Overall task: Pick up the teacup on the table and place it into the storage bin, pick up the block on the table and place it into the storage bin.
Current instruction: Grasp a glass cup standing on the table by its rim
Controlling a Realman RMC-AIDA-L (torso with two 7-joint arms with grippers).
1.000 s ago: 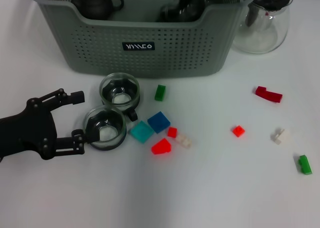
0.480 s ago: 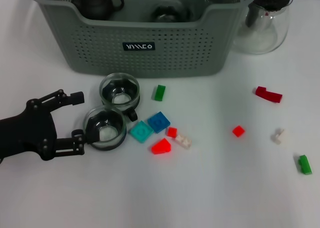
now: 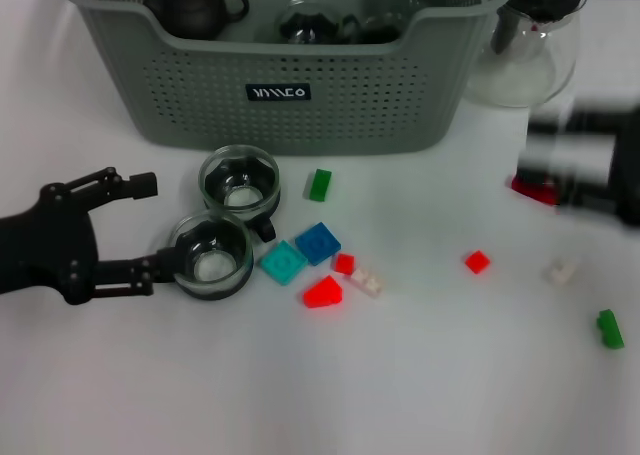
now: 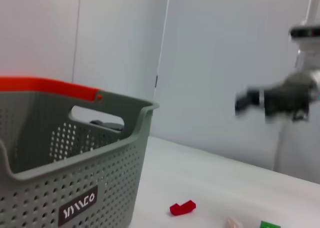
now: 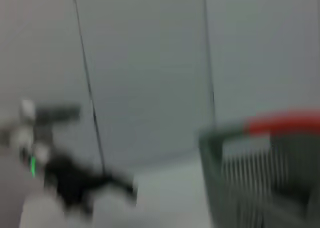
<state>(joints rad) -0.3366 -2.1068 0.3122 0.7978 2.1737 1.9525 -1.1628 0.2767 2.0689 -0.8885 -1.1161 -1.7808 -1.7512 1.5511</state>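
Observation:
Two glass teacups stand in front of the storage bin (image 3: 330, 100): the far one (image 3: 238, 180) and the near one (image 3: 210, 257). My left gripper (image 3: 150, 225) is open just left of them, its near finger beside the near teacup's rim. Loose blocks lie right of the cups: green (image 3: 320, 184), blue (image 3: 317, 243), teal (image 3: 283, 263), red (image 3: 322, 293). My right gripper (image 3: 590, 160) is a dark blur over the table's right side, above a red block (image 3: 530, 188); the left wrist view shows it (image 4: 275, 100) beyond the bin (image 4: 75, 183). A glass cup (image 3: 305, 22) lies inside the bin.
A dark teapot (image 3: 195, 5) sits in the bin's left end. A clear glass jug (image 3: 525, 50) stands right of the bin. More blocks lie at right: red (image 3: 477, 262), white (image 3: 560, 270), green (image 3: 609, 328). A small red (image 3: 344, 264) and a white block (image 3: 366, 282) lie mid-table.
My right arm has left the bin and swung out over the table's right side, leaving a glass cup inside. My left gripper has shifted slightly left.

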